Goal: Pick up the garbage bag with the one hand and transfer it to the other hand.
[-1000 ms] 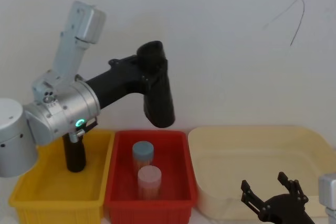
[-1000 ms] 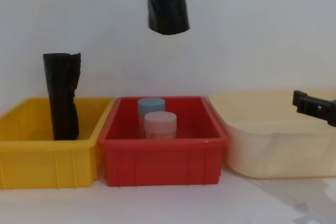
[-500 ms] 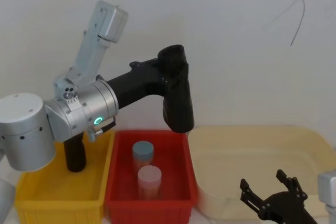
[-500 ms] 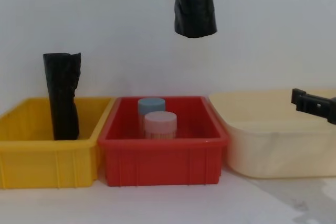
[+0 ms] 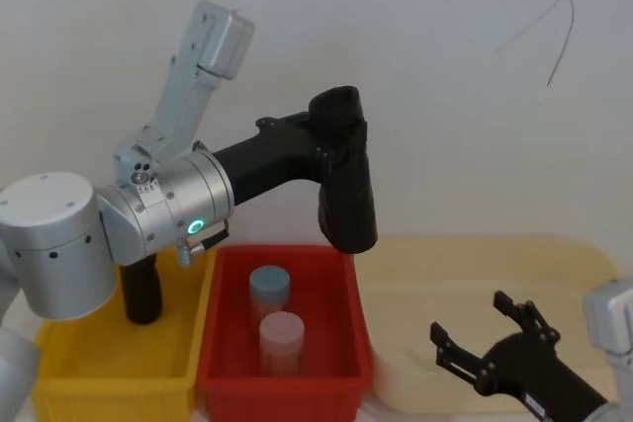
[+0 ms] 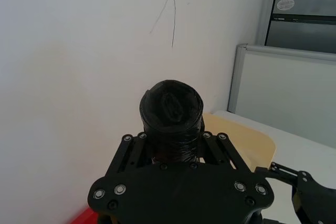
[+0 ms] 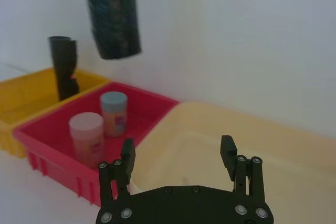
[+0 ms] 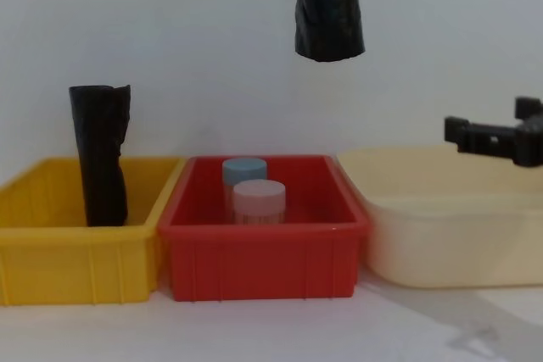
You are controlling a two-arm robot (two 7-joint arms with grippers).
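The garbage bag (image 5: 348,190), a thick black roll, hangs upright in the air above the seam between the red bin and the cream tub. My left gripper (image 5: 334,137) is shut on its upper part; in the left wrist view the garbage bag (image 6: 171,109) sticks out between the left gripper's (image 6: 173,148) jaws. In the chest view the garbage bag (image 8: 329,14) hangs high at the top. My right gripper (image 5: 469,318) is open and empty, low over the cream tub, to the right of and below the bag. The right wrist view shows the right gripper (image 7: 177,148) with the garbage bag (image 7: 111,17) high up ahead of it.
A yellow bin (image 5: 59,363) on the left holds a taller, slimmer black roll (image 8: 100,154). The red bin (image 8: 263,247) holds a blue-lidded jar (image 5: 269,287) and a pink-lidded jar (image 5: 281,335). The cream tub (image 8: 441,235) stands on the right. A white wall is close behind.
My left arm has carried the bag to the right, from over the red bin toward the cream tub. My right gripper has risen and moved left, still open.
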